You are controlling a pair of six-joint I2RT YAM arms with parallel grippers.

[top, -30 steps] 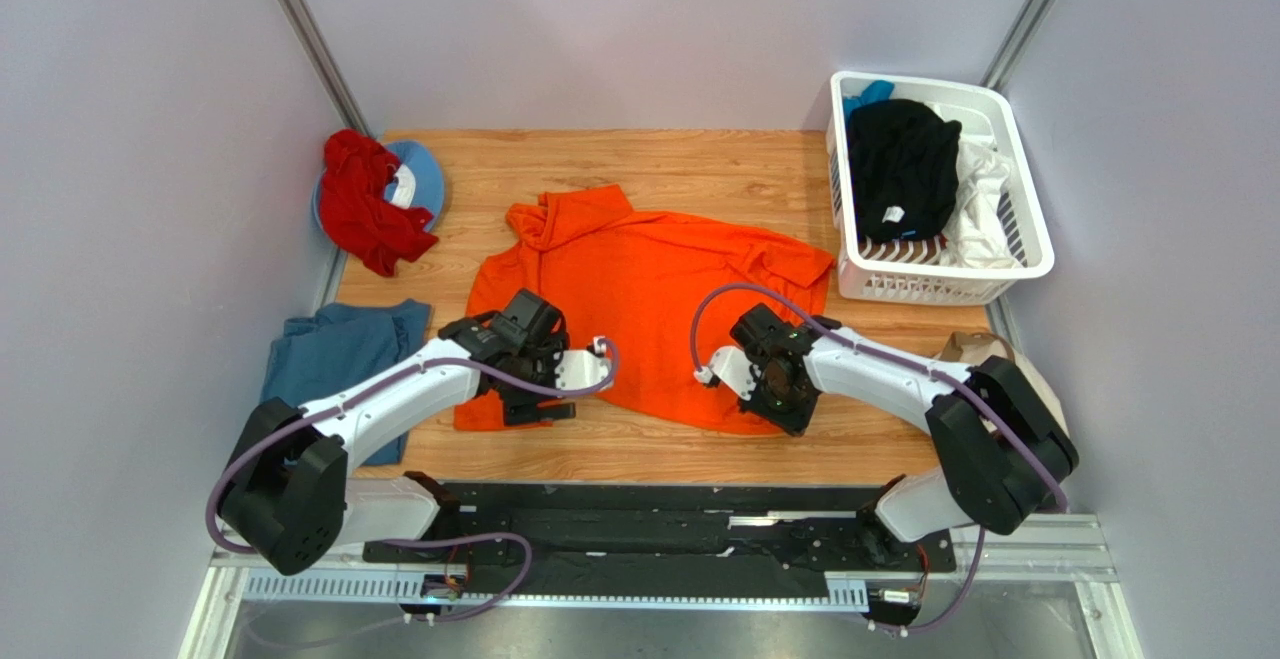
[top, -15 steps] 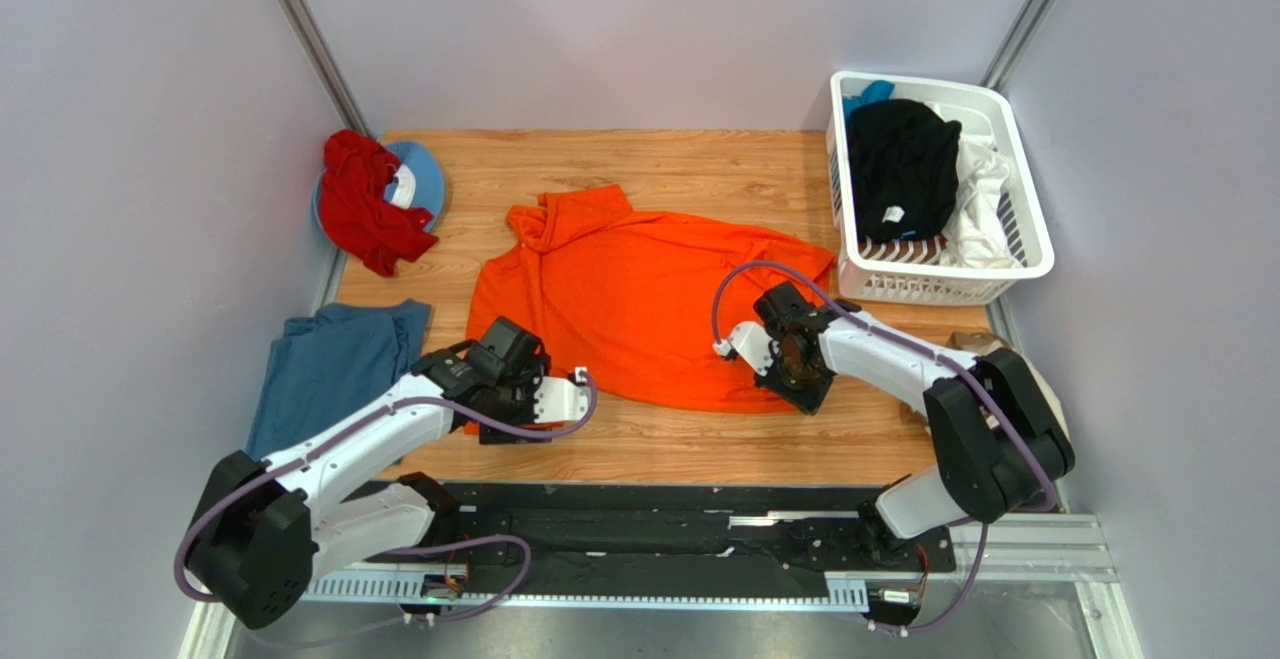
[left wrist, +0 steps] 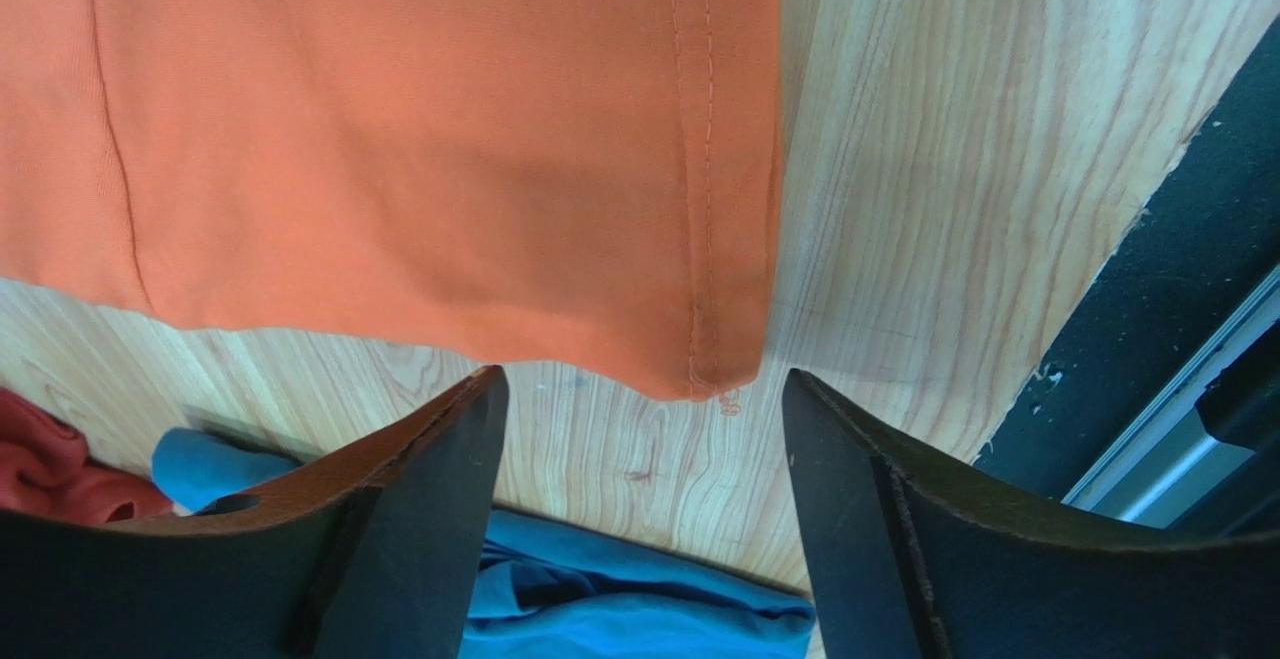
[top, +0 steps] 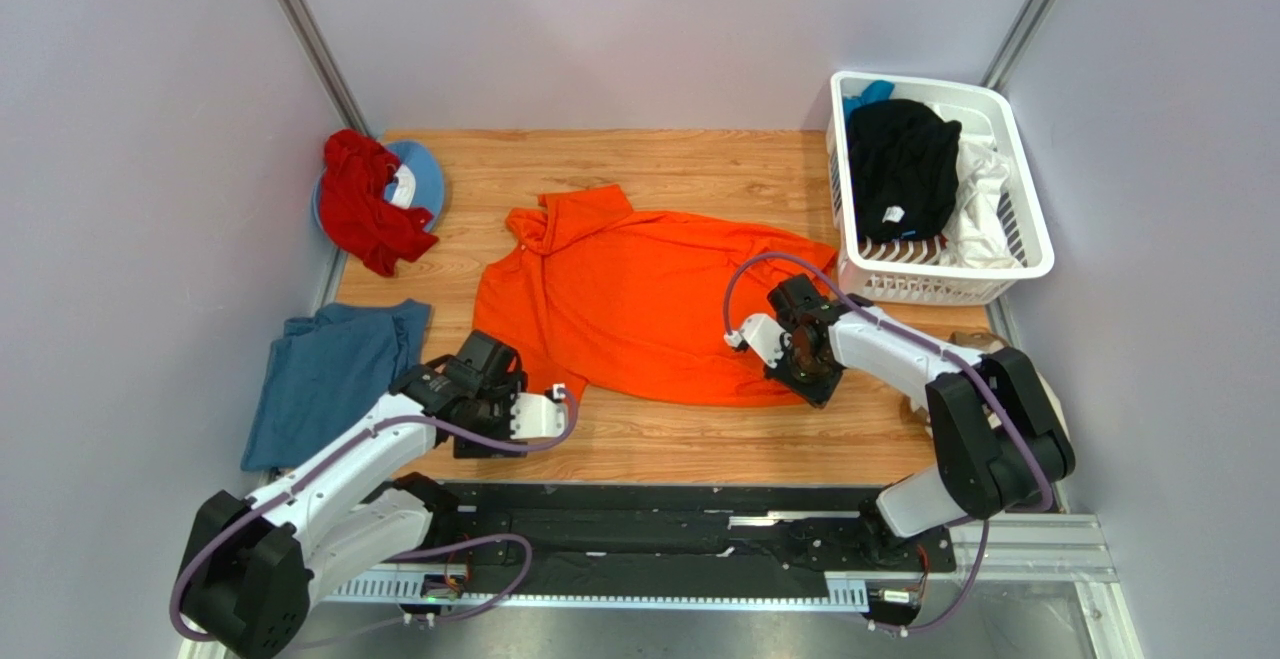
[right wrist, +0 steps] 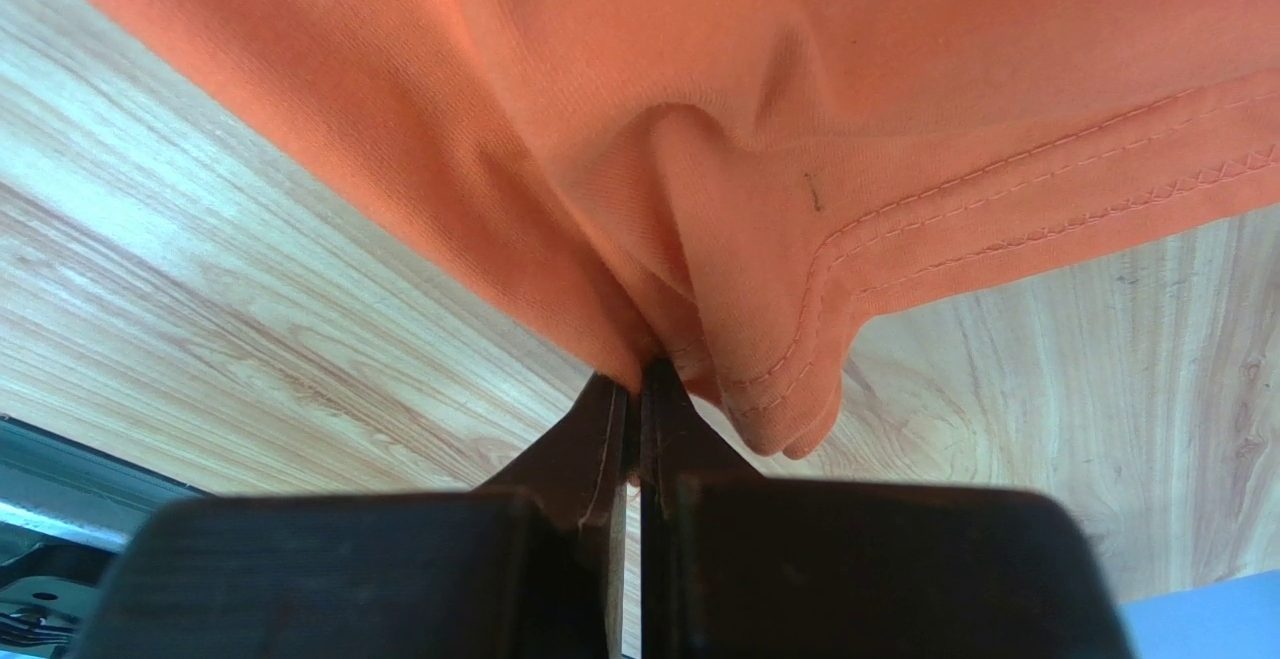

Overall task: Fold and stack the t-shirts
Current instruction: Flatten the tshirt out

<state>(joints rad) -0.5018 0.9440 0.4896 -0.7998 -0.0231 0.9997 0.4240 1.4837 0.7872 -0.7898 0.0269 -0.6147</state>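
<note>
R pincer point(right wrist: 634, 385) clamps orange shirt point(top: 646, 299) hem, tips part-hidden.

Left claw point(left wrist: 639, 539) spread wide, empty, below orange shirt point(left wrist: 391, 134) corner.

I am working in a robot lab test cell, not a home: plain pale wall panels point(top: 661, 29) are closing in my wooden counter point(top: 676, 164) on three sides, metal struts point(top: 307, 29) are rising from its far corners, and a black mounting rail point(top: 676, 517) with loose cables point(top: 519, 547) is running along its near edge.
</note>
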